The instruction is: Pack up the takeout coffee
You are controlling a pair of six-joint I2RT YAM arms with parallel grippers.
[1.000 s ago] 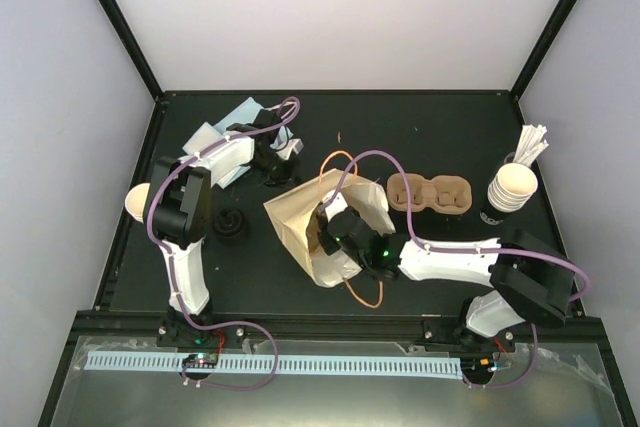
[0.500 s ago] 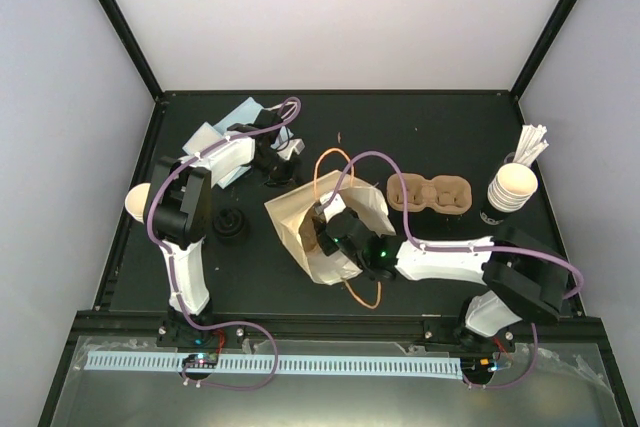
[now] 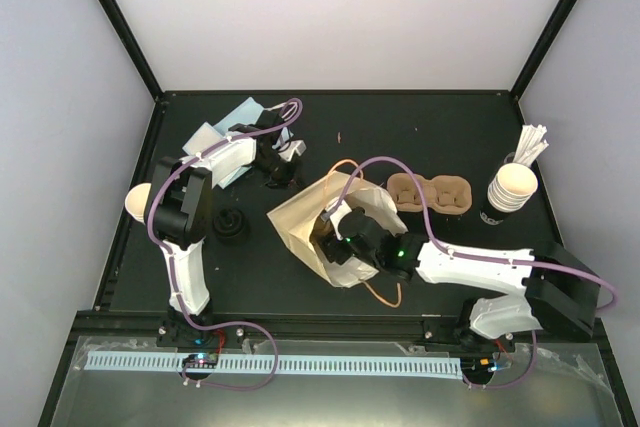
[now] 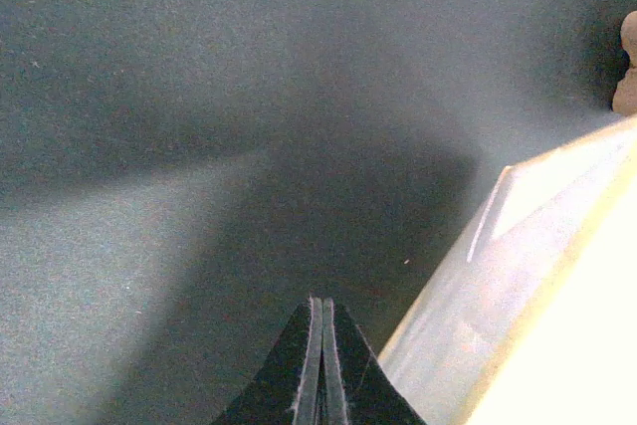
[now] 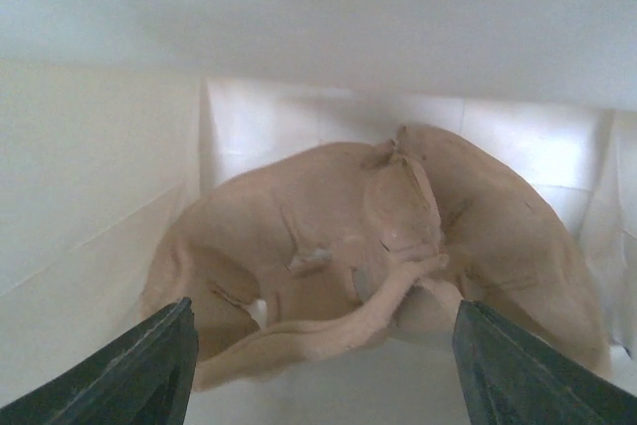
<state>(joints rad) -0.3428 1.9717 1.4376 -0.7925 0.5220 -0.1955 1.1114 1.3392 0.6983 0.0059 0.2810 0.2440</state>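
The takeout coffee point(image 3: 137, 200), a small cream cup, stands at the table's left edge, half hidden behind the left arm. A tan paper bag point(image 3: 300, 215) stands open and upright mid-table. My right gripper point(image 3: 338, 240) reaches into its mouth. In the right wrist view that gripper point(image 5: 323, 365) is open, its fingers point(image 5: 149, 365) wide apart and holding nothing. A brown pulp carrier point(image 5: 378, 246) rests deep in the bag just ahead of it. My left gripper point(image 3: 281, 173) is shut and empty above bare table, left of the bag's edge point(image 4: 537, 276).
Another brown two-cup carrier point(image 3: 430, 194) sits right of the bag. A nested cup stack with white sticks point(image 3: 512, 187) stands at the far right. A black lid point(image 3: 231, 225) lies near the left arm, and blue and white napkins point(image 3: 225, 132) at back left.
My right arm has drawn back to the right, its elbow swinging toward the table's right edge. The bag has shifted and spread with it. The left arm has not moved.
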